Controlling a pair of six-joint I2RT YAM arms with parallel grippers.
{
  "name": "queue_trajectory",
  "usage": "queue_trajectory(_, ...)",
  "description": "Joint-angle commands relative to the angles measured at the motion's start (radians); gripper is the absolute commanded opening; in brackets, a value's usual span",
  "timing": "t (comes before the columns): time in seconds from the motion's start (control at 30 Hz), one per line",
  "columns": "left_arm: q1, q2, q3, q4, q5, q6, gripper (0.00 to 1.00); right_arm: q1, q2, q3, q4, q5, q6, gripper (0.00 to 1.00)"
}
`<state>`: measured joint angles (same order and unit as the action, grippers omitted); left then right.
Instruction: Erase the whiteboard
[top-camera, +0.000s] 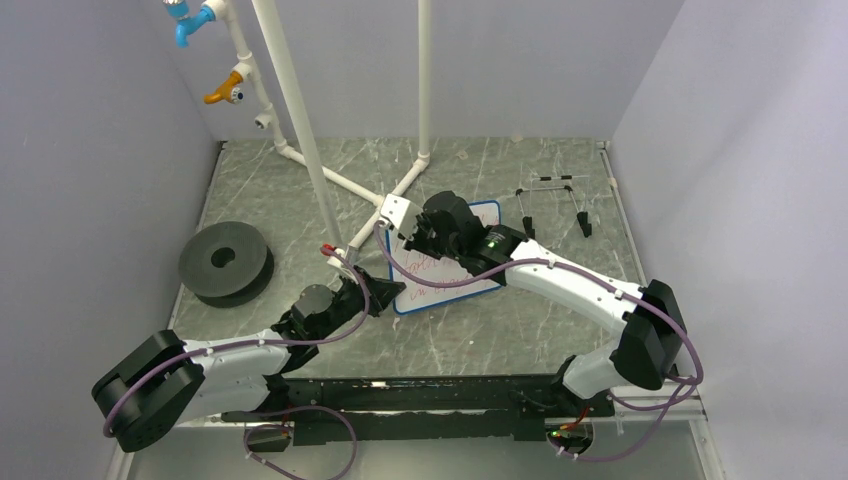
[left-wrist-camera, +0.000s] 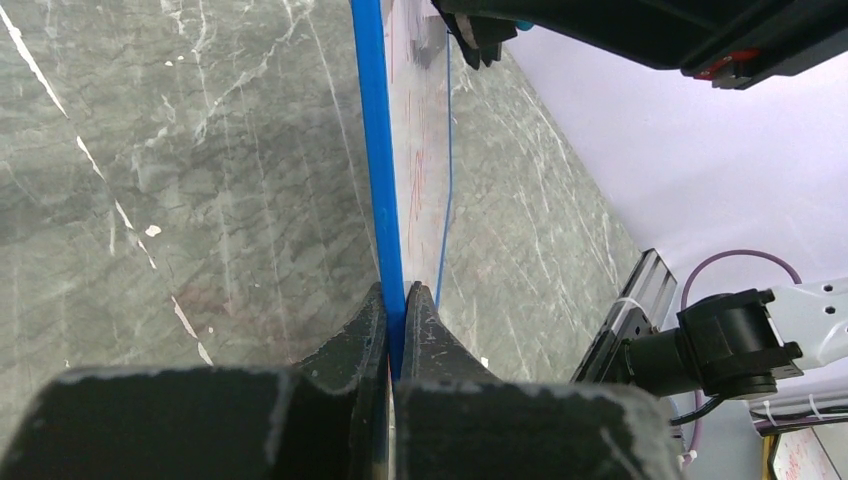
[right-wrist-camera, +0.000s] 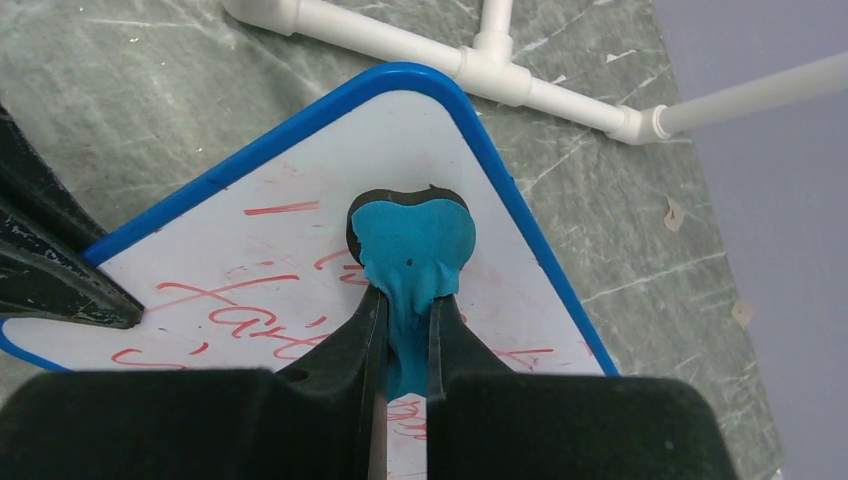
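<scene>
Red handwriting (right-wrist-camera: 283, 208) on whiteboard (right-wrist-camera: 420, 140), scrawled, not legible

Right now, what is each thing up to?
whiteboard, red writing on it, rim pinched
eraser, gripped, touching the whiteboard near its corner
left gripper, shut on the whiteboard's rim
right gripper, shut on the eraser
stand, bare, apart from the whiteboard

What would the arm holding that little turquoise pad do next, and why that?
Probably the right gripper, shut on the small turquoise eraser pad, should drag it back across the red handwritten lines on the blue-rimmed white whiteboard. The pad sits near a corner, writing remains, and the left gripper pinches the rim.
</scene>
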<state>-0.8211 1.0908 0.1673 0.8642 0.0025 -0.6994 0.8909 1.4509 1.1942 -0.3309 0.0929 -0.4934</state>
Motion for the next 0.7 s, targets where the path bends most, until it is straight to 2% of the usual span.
queue_trajectory(0.0,-0.012,-0.003,0.027,0.005,0.076,0.125,0.00,-0.026,-0.011,0.025,0.066,0.088,0.023,0.00)
queue_trajectory(0.07,-0.012,0.001,0.027,0.004,0.080,0.126,0.00,-0.028,-0.009,0.035,0.061,0.090,0.019,0.00)
queue_trajectory(0.17,-0.012,0.014,0.025,0.017,0.079,0.127,0.00,-0.016,-0.006,0.046,0.020,0.011,0.011,0.00)
queue_trajectory(0.33,-0.012,0.025,0.035,0.022,0.082,0.129,0.00,0.081,0.005,0.012,-0.049,-0.087,-0.086,0.00)
queue_trajectory(0.53,-0.013,0.007,0.014,0.032,0.069,0.125,0.00,0.095,0.009,-0.001,-0.050,-0.067,-0.098,0.00)
queue_trajectory(0.67,-0.013,-0.002,0.009,0.030,0.072,0.130,0.00,0.064,0.009,0.001,0.019,0.063,-0.055,0.00)
